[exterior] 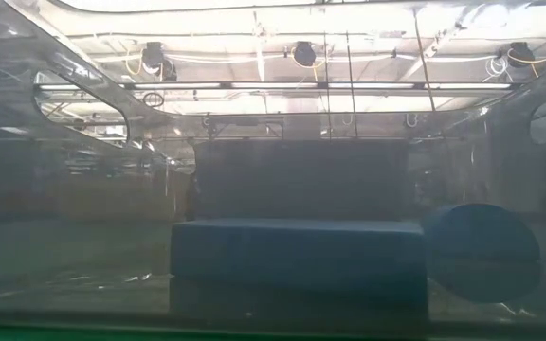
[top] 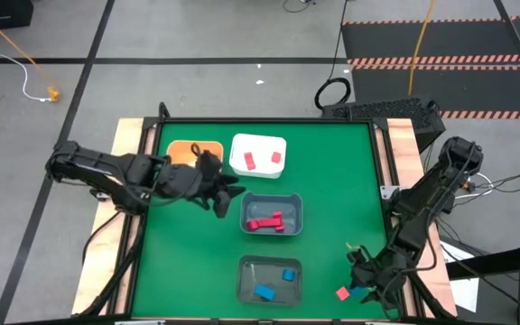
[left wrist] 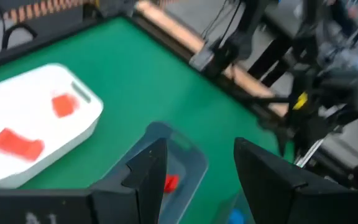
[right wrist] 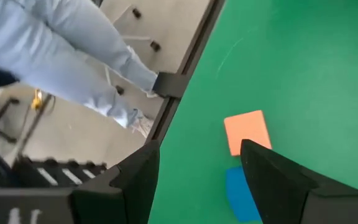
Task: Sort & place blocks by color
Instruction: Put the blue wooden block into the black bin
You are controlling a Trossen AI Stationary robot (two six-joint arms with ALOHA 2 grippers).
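My left gripper (top: 224, 192) (left wrist: 197, 149) is open and hovers between the orange bin (top: 188, 149) and the upper grey bin (top: 272, 214). That grey bin holds red blocks (top: 264, 223). The white bin (top: 258, 154) (left wrist: 36, 124) holds two red-salmon blocks (top: 262, 160). The lower grey bin (top: 269, 278) holds two blue blocks (top: 275, 284). My right gripper (top: 361, 271) (right wrist: 199, 149) is open near the table's near right corner. It stands just over a salmon block (top: 342, 293) (right wrist: 247, 132) and a blue block (top: 357, 292) (right wrist: 240, 185), which lie side by side on the green mat.
The green mat (top: 332, 181) lies bare between the bins and the right arm. Wooden rails (top: 403, 144) edge the table. A person's legs in jeans (right wrist: 61, 56) stand just beyond the table edge near my right gripper. The low view is murky but shows a long blue block and a round blue one.
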